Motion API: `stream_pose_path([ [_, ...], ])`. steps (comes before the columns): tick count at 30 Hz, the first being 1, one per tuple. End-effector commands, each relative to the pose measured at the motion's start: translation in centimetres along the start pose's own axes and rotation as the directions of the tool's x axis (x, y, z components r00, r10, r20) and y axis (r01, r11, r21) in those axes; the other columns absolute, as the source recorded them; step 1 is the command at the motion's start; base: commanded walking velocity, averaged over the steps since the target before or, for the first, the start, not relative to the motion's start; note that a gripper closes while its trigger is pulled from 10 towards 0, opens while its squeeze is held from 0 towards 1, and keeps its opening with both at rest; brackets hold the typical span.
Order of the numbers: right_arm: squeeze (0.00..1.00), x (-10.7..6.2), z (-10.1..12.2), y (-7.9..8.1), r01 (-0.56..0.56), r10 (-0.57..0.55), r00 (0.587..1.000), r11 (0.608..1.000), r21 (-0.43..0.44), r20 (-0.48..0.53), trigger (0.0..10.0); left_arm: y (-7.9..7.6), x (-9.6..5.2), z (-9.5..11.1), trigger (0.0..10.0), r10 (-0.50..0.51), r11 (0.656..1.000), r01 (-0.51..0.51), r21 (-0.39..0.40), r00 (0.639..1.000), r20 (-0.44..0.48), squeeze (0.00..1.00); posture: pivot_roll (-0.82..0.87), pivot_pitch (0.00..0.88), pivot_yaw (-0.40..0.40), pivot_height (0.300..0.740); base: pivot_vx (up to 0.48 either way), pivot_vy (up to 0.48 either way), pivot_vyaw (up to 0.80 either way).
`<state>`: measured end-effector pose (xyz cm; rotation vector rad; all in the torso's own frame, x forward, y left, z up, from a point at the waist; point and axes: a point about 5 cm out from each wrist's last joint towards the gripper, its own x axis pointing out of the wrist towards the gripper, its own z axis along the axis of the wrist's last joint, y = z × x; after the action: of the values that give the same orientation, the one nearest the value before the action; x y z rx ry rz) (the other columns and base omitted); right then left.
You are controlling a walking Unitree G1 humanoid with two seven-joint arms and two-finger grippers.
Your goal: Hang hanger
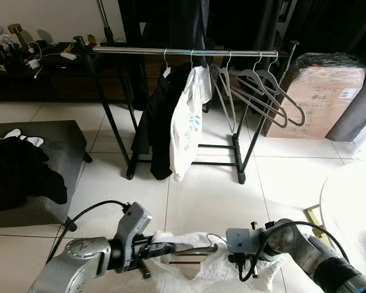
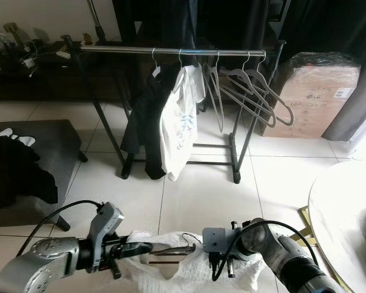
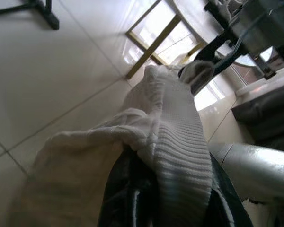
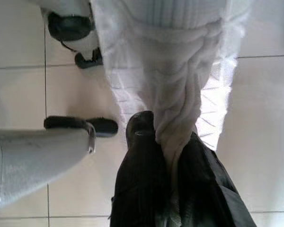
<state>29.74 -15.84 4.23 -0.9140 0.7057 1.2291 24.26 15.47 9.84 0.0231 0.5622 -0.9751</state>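
A white knitted sweater (image 1: 195,265) on a hanger hangs low over the floor in front of me, stretched between both grippers. The hanger's wire hook (image 1: 211,240) pokes up from the collar. My left gripper (image 1: 171,248) is shut on the sweater's left shoulder, with the knit bunched between its fingers (image 3: 120,198). From the right, my right gripper (image 4: 173,146) pinches a twisted fold of the same sweater. The clothes rail (image 1: 189,51) stands about a metre and a half ahead, well above both grippers.
On the rail hang a black garment (image 1: 158,122), a white T-shirt (image 1: 188,125) and several bare grey hangers (image 1: 262,91). A wrapped cardboard box (image 1: 323,97) stands right of the rack. A dark bench (image 1: 73,140) with black clothes is left, a white round table (image 1: 354,201) right.
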Motion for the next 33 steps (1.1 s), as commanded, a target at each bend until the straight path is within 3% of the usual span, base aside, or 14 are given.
stream_pose_path([
  [1,0.0,-0.3,0.5,-0.3,0.013,-0.013,1.0,1.0,0.004,0.029,0.0,-0.3,-0.3,0.1,10.0,-0.006,0.999,0.006,0.033,1.0,-0.004,1.0,0.09,0.157,-0.009,0.74,0.0,0.0,0.0],
  [12,0.0,-0.3,0.9,-0.3,0.006,-0.007,0.998,1.0,0.014,0.059,0.0,1.3,-2.8,-0.8,10.0,0.098,0.993,-0.094,0.069,0.994,-0.047,1.0,0.09,0.135,-0.008,0.74,0.0,0.0,0.0],
  [14,0.0,-0.3,0.9,-0.3,0.004,-0.004,0.998,1.0,0.013,0.06,0.0,1.4,-3.2,-0.6,10.0,0.098,0.991,-0.095,0.089,0.995,-0.029,1.0,0.09,0.134,-0.008,0.74,0.0,0.0,0.0],
  [17,0.0,-0.3,0.9,-0.3,-0.004,0.003,0.998,1.0,0.009,0.06,0.0,0.9,-4.9,1.8,10.0,0.008,0.997,-0.018,0.073,0.99,0.141,1.0,0.09,0.132,-0.008,0.74,0.0,0.0,0.0],
  [18,0.0,-0.2,1.0,-0.3,-0.005,0.005,0.998,1.0,0.008,0.061,0.0,0.6,-5.1,1.7,10.0,-0.021,0.996,0.009,0.092,0.992,0.125,1.0,0.09,0.132,-0.008,0.74,0.0,0.0,0.0],
  [20,0.0,-0.2,1.0,-0.3,-0.006,0.006,0.998,1.0,0.007,0.062,0.0,0.4,-5.2,1.4,10.0,-0.034,0.993,0.024,0.113,0.995,0.089,1.0,0.09,0.132,-0.008,0.74,0.0,0.0,0.0],
  [21,0.0,-0.3,1.1,-0.3,-0.006,0.006,0.998,1.0,0.005,0.065,0.0,0.4,-5.1,0.4,10.0,-0.029,0.987,0.029,0.158,1.0,-0.004,1.0,0.09,0.139,-0.008,0.74,0.0,0.0,0.0],
  [22,0.0,-0.3,1.1,-0.4,-0.006,0.005,0.998,1.0,0.005,0.065,0.0,0.4,-5.1,0.2,10.0,-0.026,0.986,0.029,0.167,0.999,-0.022,1.0,0.09,0.139,-0.008,0.74,0.0,0.0,0.0],
  [23,0.0,-0.3,1.3,-0.4,-0.013,0.013,0.997,1.0,-0.005,0.071,0.0,0.8,-4.5,-0.1,10.0,0.024,0.977,-0.017,0.213,0.999,-0.029,1.0,0.09,0.144,-0.009,0.74,0.0,0.0,0.0],
  [26,0.0,-0.4,1.6,-0.4,-0.029,0.031,0.996,0.999,-0.019,0.083,0.0,0.3,-3.3,1.2,10.0,-0.001,0.967,-0.02,0.255,0.997,0.082,1.0,0.09,0.148,-0.013,0.74,0.0,0.0,0.0],
  [27,0.0,-0.4,1.7,-0.3,-0.04,0.042,0.996,0.999,-0.026,0.085,0.0,-0.5,-2.8,1.3,10.0,-0.067,0.962,0.047,0.271,0.996,0.064,0.85,0.09,0.151,-0.014,0.74,0.0,0.0,0.0],
  [28,0.0,-0.4,1.7,-0.3,-0.04,0.042,0.996,0.999,-0.026,0.085,0.0,-0.5,-2.8,1.3,10.0,-0.067,0.962,0.047,0.271,0.996,0.064,0.85,0.09,0.151,-0.014,0.74,0.0,0.0,0.0],
  [29,0.0,-0.5,1.8,-0.3,-0.051,0.053,0.995,0.998,-0.035,0.086,0.0,-1.1,-2.5,0.8,10.0,-0.121,0.943,0.115,0.312,0.993,-0.003,0.0,0.09,0.153,-0.014,0.74,0.0,0.0,0.0],
  [33,0.0,-0.7,2.2,-0.3,-0.075,0.08,0.992,0.996,-0.055,0.093,0.0,-1.4,-1.5,0.2,10.0,-0.13,0.908,0.15,0.391,0.989,-0.077,0.0,0.08,0.157,-0.012,0.74,0.0,0.0,0.0],
])
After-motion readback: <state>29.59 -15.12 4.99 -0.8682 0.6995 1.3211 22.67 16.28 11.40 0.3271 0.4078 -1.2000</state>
